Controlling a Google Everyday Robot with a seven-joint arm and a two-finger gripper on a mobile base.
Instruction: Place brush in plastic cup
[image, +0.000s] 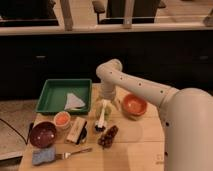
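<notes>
Pale green plastic cup (114, 102) sits right under the gripper (106, 102), which is open at the brush (101, 118). The white handle lies nearly upright, bristles low on the wooden counter (135, 145), just left of the cup, probably.

Wooden table (135, 150) carries: green tray (50, 95), orange bowl (134, 105), dark red bowl (42, 134), cream cup (62, 120), wooden block (76, 130), fork (75, 153), blue sponge (42, 156), grapes (108, 136). Gripper (104, 111) over table centre, at the brush (101, 119).
</notes>
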